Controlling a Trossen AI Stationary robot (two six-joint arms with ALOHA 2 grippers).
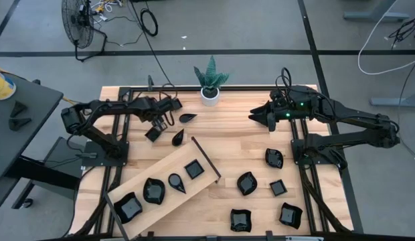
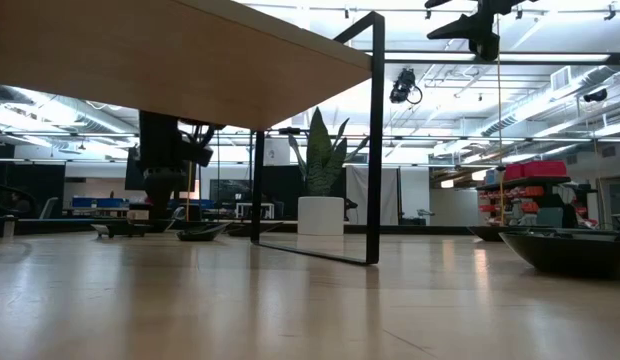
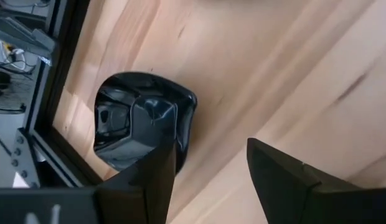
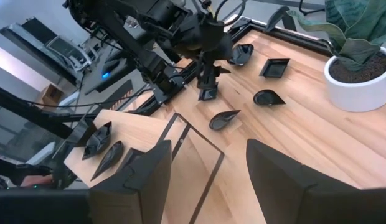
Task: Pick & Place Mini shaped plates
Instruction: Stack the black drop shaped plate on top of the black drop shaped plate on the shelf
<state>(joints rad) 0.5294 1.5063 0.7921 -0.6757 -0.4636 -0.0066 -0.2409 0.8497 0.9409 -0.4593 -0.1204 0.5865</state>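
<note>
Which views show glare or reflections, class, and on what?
Left wrist view: the glossy black dish under the left gripper mirrors its surroundings. Low view: ceiling strip lights glare, and the tabletop shows a soft sheen. High view: even light, little glare.

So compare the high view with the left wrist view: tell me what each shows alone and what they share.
Only the high view shows the raised wooden board carrying four black plates, the potted plant, the right hand and loose plates at right. Only the left wrist view shows the glossy inside of the rounded, wavy-edged plate. Both show the open left hand over that plate.
</note>
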